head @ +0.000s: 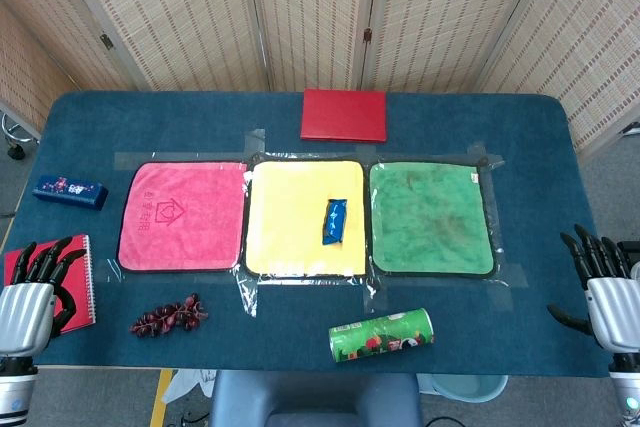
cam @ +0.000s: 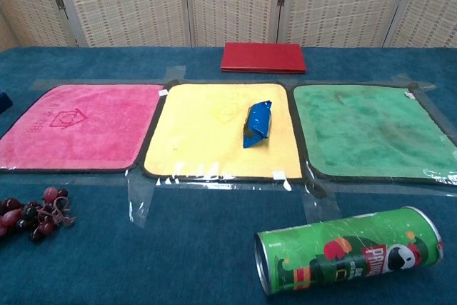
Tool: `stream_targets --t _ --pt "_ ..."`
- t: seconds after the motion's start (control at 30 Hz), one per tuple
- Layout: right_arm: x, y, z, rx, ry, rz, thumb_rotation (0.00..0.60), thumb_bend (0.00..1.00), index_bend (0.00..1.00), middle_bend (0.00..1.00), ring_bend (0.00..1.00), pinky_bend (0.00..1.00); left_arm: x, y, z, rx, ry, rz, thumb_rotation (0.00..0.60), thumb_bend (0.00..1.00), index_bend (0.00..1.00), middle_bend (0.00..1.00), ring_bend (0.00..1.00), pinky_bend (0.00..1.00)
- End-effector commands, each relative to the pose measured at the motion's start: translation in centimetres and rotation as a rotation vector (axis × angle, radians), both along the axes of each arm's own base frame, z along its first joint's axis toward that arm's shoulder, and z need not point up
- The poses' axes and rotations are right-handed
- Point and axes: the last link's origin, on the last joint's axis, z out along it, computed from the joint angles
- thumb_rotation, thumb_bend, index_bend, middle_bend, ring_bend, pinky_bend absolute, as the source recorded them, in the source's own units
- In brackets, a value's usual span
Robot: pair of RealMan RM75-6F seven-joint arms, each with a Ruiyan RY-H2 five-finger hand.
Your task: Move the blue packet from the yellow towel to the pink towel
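left hand [head: 28, 297] empty, fingers half curled, right hand [head: 607, 292] empty, fingers spread

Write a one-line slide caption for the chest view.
Blue packet lies on the yellow towel, between the pink towel and green towel; no robot hand in frame.

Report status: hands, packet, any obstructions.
Left hand half open and right hand open, at table edges. Small blue foil packet on yellow towel. Pink towel bare; nothing between.
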Motion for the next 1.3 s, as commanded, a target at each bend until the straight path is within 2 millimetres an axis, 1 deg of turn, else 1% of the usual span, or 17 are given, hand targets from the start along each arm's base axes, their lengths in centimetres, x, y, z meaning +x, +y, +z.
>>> stream_targets --t 0.03,0.2,0.33,0.43,0.57,0.73,0.97,1.3 --pt "0.8 -1.3 -0.7 0.03 0.004 0.039 0.6 0.12 0.0 0.0 0.06 0.0 0.0 0.2 -0.1 -0.007 0.002 -0.002 0.6 0.98 0.23 0.14 0.18 0.07" --pt "3.3 -4.4 -2.2 0.093 0.037 0.145 0.6 0.12 0.0 0.0 0.06 0.0 0.1 0.2 -0.1 -0.005 -0.001 -0.009 0.6 0.98 0.23 0.14 0.18 0.07" --pt "5.8 -7.5 -3.7 0.153 0.046 0.227 0.6 0.12 0.0 0.0 0.06 0.0 -0.1 -0.1 0.1 0.0 -0.004 -0.008 0.6 0.98 0.23 0.14 0.18 0.07" --pt "7.7 -10.1 -5.1 0.197 0.055 0.28 0.6 0.13 0.0 0.0 0.06 0.0 -0.4 -0.4 0.3 0.004 -0.003 0.0 0.6 0.98 0.23 0.14 0.18 0.07" --pt "10.2 -13.4 -7.5 0.248 0.074 0.342 0.6 0.13 0.0 0.0 0.06 0.0 -0.8 -0.8 0.5 0.005 0.001 0.009 0.6 0.98 0.23 0.14 0.18 0.07" --pt "12.5 -16.9 -10.4 0.302 0.091 0.367 0.6 0.12 0.0 0.0 0.0 0.0 -1.2 -1.1 0.7 0.011 0.001 0.02 0.6 0.98 0.23 0.14 0.18 0.07" --pt "14.5 -20.4 -13.7 0.34 0.15 0.378 0.6 0.12 0.0 0.0 0.0 0.0 -1.6 -1.3 0.8 0.007 0.005 0.03 0.6 0.98 0.23 0.14 0.18 0.07" --pt "16.5 -23.5 -17.6 0.365 0.193 0.381 0.6 0.12 0.0 0.0 0.0 0.0 -2.1 -1.5 1.0 0.011 0.005 0.052 0.6 0.98 0.23 0.14 0.18 0.07"
